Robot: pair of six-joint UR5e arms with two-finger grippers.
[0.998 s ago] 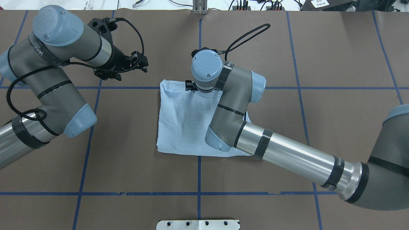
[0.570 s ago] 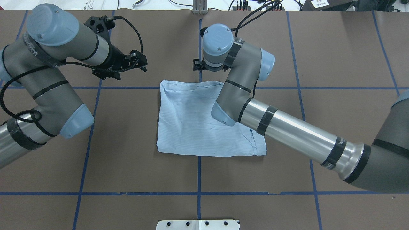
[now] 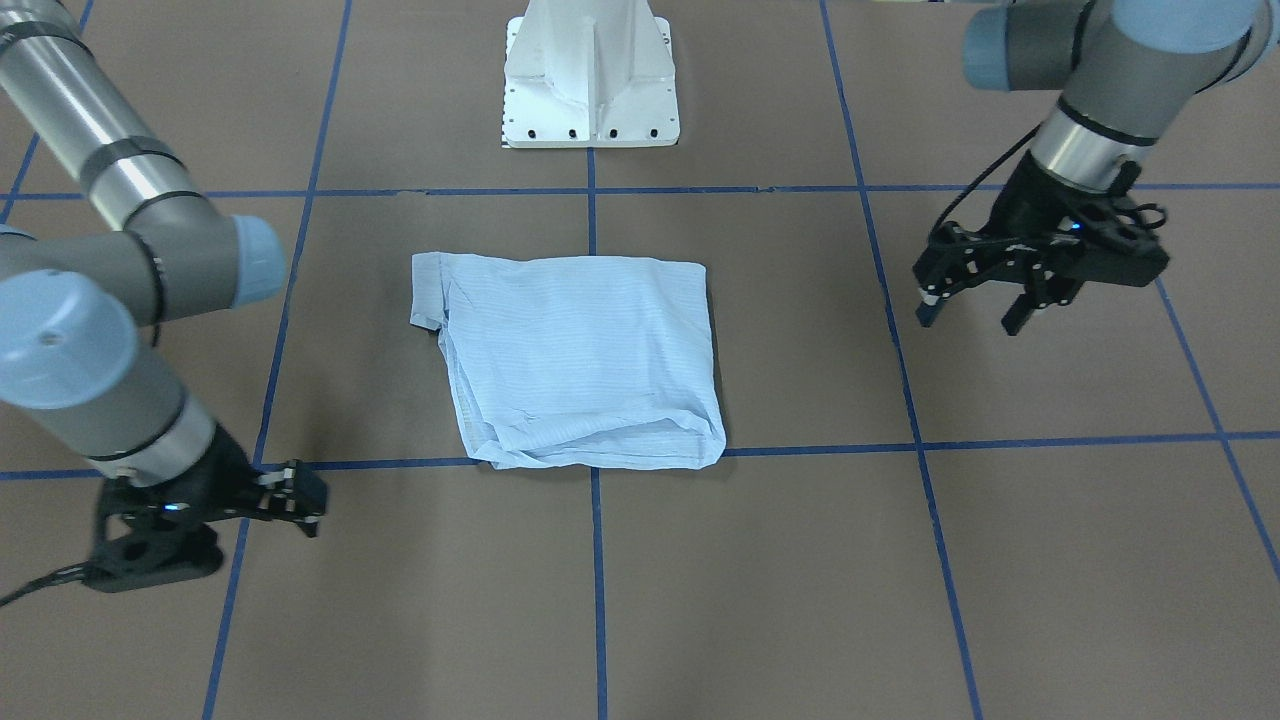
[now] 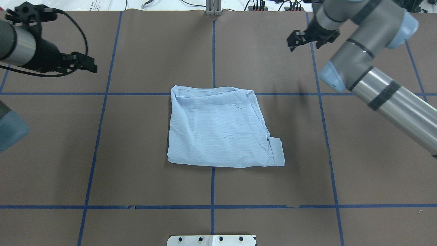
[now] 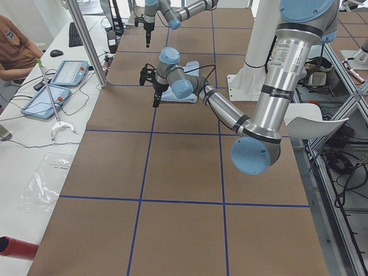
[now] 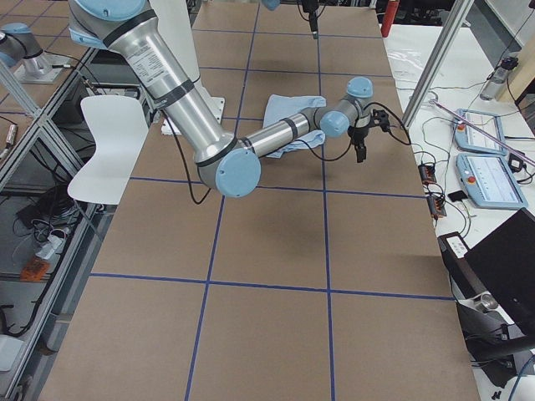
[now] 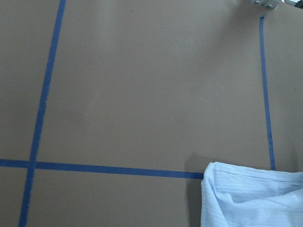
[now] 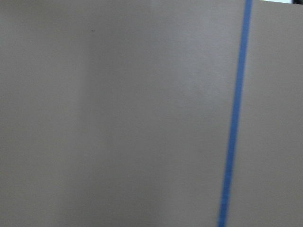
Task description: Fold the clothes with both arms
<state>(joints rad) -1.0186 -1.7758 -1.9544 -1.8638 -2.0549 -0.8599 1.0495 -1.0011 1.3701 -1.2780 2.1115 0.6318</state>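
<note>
Shirt: pale blue, finely striped thin shirt (image 4: 222,128), laid folded (a rough square) at the centre of the brown, blue-taped table (image 4: 136,153)
Left arm: black two-finger left gripper (image 3: 970,318), held well apart from the shirt; fingers spread, empty
Right arm: black two-finger right gripper (image 4: 305,41), likewise well apart; fingers spread, empty

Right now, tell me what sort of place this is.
Probably a robotics lab work cell. The left arm and right arm reach over a brown table gridded with blue tape, and control tablets with cables lie on a side bench.
</note>
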